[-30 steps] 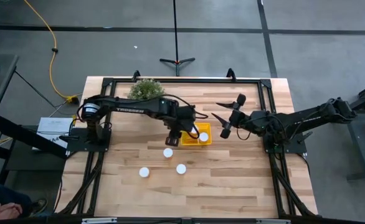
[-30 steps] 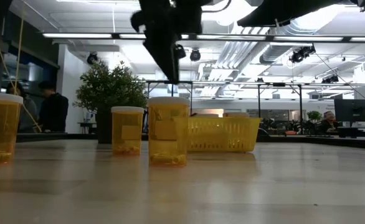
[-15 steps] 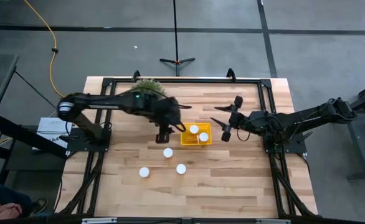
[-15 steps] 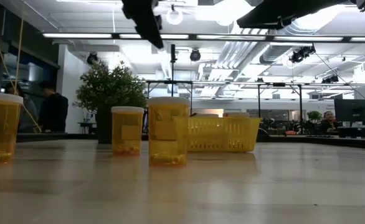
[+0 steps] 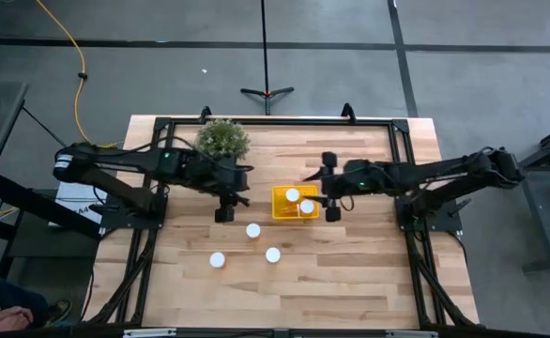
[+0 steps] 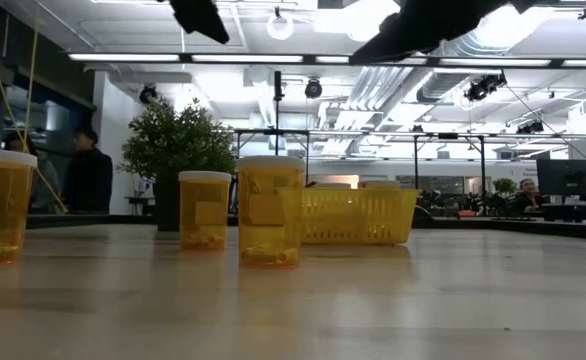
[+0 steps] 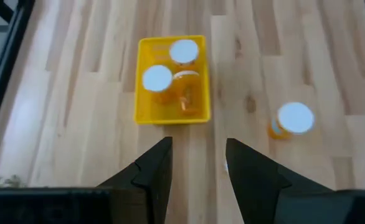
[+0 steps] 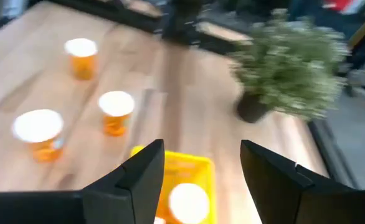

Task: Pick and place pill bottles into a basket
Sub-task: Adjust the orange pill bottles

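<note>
- Our left gripper (image 5: 224, 215) hangs above the table (image 5: 350, 282) just left of the basket (image 5: 280, 208); in its wrist view its two dark fingers (image 7: 154, 168) stand parted with bare wood between them, holding nothing.
- Our right gripper (image 5: 332, 212) hangs at the basket's right edge, and in its own wrist view its fingers (image 8: 146, 169) are spread wide with the yellow bin and a white cap showing in the gap, nothing gripped.
- We see two white-capped pill bottles (image 5: 293, 195) standing inside the basket, side by side.
- We count three more bottles on the table in front of the basket: one (image 5: 253, 230) just beside its near left corner, one (image 5: 273, 254) farther toward the table's front, and one (image 5: 218, 260) to the left of that.
- From the low view we see these three as orange cylinders (image 6: 269, 211) upright on the wood, with the basket (image 6: 358, 216) behind them.
- We see a potted plant (image 5: 222, 140) at the table's far edge, behind the left arm.
- We make out a person (image 6: 85, 170) in the room beyond the table.
</note>
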